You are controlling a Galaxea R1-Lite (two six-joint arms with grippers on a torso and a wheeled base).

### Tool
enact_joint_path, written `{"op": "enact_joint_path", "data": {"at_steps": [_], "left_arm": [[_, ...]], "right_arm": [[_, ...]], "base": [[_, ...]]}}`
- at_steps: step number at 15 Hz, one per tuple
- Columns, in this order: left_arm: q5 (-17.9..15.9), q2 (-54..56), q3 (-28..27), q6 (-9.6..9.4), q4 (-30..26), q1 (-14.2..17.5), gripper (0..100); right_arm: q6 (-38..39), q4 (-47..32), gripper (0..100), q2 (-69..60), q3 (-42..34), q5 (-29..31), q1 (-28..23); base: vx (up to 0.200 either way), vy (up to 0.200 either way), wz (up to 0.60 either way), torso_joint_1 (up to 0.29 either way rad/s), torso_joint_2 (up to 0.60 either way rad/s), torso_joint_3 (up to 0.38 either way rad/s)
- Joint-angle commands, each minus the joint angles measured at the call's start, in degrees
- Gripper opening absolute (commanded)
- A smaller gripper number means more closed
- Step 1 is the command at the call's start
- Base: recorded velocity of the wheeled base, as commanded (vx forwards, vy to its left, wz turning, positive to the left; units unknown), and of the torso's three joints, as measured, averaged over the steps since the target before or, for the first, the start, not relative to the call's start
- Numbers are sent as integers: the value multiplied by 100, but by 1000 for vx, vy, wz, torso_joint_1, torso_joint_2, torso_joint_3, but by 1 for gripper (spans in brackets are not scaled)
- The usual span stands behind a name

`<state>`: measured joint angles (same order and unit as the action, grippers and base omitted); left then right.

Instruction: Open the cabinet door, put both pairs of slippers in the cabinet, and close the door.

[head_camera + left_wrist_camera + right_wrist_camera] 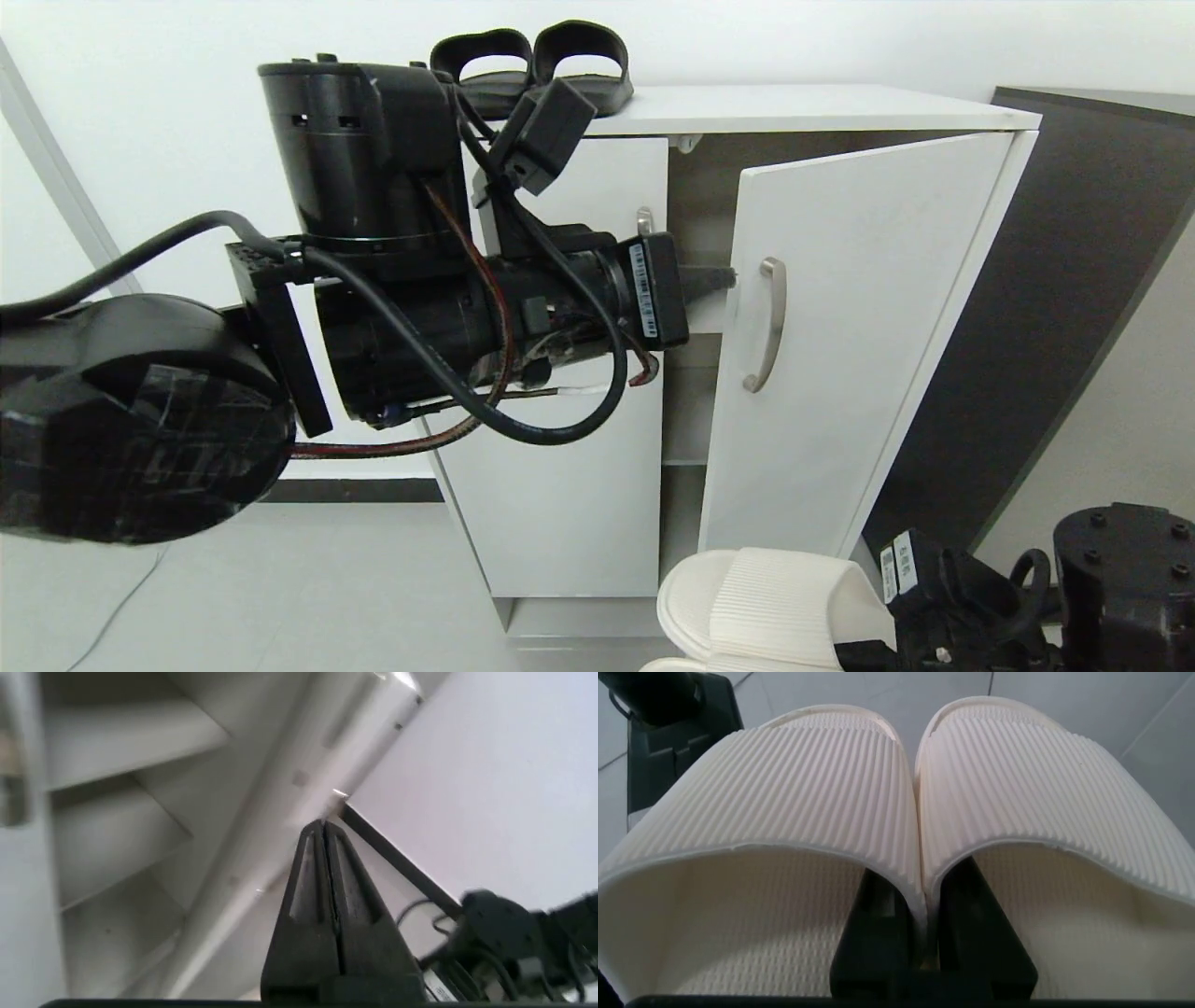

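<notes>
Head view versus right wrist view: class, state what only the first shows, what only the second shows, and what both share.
Only the head view: the cabinet with its right door ajar, the black slippers on top, and the shut left tool at that door's edge. Only the right wrist view: how the right tool grips, one finger inside each of the white slippers, clamping their inner sides together. Both: the white slippers, side by side, ribbed straps up.

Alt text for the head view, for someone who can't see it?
The shut left gripper is at the edge of the partly open right cabinet door. Black slippers sit on top; the right gripper holds white slippers at lower right.
</notes>
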<state>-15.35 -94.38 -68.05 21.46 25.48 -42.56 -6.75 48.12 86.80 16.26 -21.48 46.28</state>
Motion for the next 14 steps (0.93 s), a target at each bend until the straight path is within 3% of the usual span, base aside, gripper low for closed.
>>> {"op": "enact_joint_path", "data": {"at_steps": [1, 2, 4, 9, 14], "left_arm": [[-21, -1, 2, 17, 1, 204, 0], [-30, -72, -24, 43, 10, 274, 0], [-12, -371, -323, 412, 27, 468, 0], [-3, -1047, -789, 403, 520, 485, 0], [5, -1285, -974, 430, 528, 476, 0]], "right_arm": [[-1, -13, 0, 13, 0, 12, 31], [-1, -13, 0, 21, 0, 12, 48], [-10, -4, 0, 39, -9, 21, 101], [-1, -13, 0, 65, -88, 30, 294], [-1, -13, 0, 162, -97, 30, 321]], "base": [[0, 0, 0, 0, 0, 0], [0, 0, 0, 0, 0, 0], [0, 0, 0, 0, 0, 0], [0, 0, 0, 0, 0, 0], [0, 0, 0, 0, 0, 0]]}}
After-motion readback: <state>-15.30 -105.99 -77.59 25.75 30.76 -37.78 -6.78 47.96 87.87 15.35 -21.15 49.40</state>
